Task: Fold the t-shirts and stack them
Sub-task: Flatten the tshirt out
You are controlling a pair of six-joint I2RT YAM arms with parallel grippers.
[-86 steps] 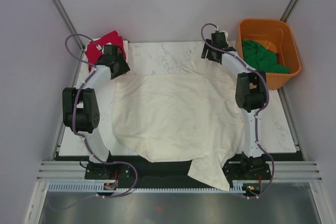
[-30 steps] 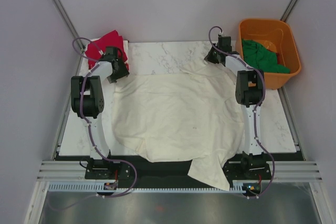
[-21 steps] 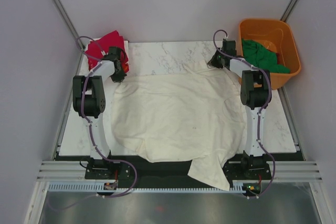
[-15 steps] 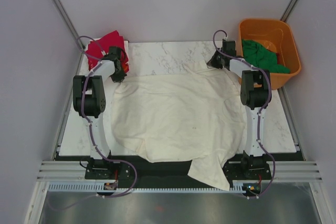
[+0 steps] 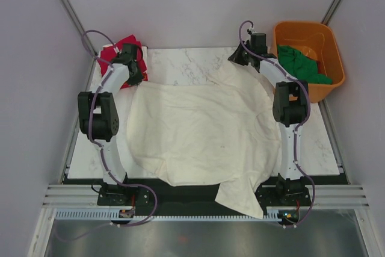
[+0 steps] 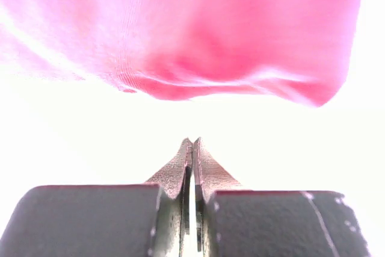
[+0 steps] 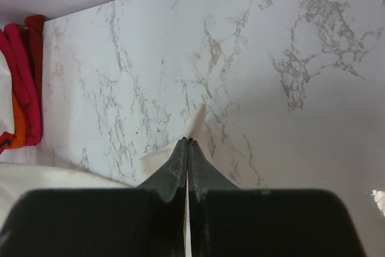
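Since a moment ago both arms have pulled further back, dragging the far edge of the cream-white t-shirt point(image 5: 201, 130) with them; it lies spread over most of the marble worktop point(image 5: 180, 61), one near corner hanging off the front. Big, light and limp, it will sag and slide, I judge, unless held by its two far corners. The right gripper point(image 7: 188, 141) is pinched tight on a cream corner; the left gripper point(image 6: 192, 142) is closed flat too, seemingly on the other corner, though glare hides the cloth.

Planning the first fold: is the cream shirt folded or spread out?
Spread out: the cream shirt lies open across most of the table, near hem hanging past the front edge.
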